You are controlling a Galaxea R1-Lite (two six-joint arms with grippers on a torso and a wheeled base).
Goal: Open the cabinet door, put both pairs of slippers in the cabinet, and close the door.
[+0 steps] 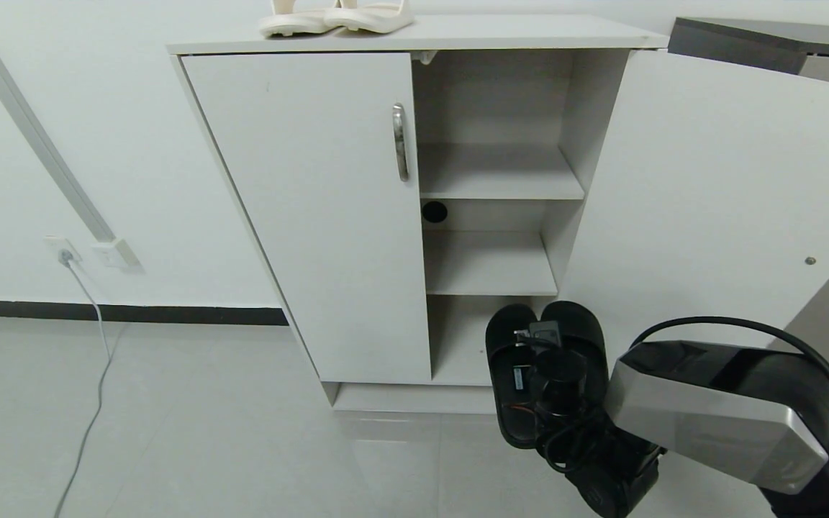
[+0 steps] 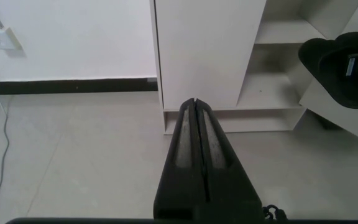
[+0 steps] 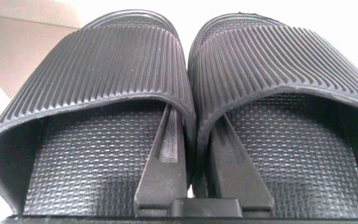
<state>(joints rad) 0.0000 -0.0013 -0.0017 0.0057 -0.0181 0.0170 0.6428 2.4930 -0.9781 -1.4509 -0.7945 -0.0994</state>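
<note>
Writing: a pale label sits on the insole of the left slipper of the black slippers; its print is too small to read. No other marking is legible. Right arm: the forearm enters low from the robot's right, with the wrist dropped and the right gripper pointing at the cabinet. The wrist view shows one finger inside each slipper. The two adjoining inner side walls are pinched between the fingers, so the pair is clamped side by side, toes ahead of the fingertips. Just beyond those toes lies the bottom compartment; the pair is outside it, in front of the opening. The right door stands swung open to the outer side of the fingers; the left door is closed. Left arm: the left gripper is held low over the floor with its fingers pressed together on nothing, the closed door's lower edge ahead of their tips. The white slippers rest on the cabinet top, well above both sets of fingers.
</note>
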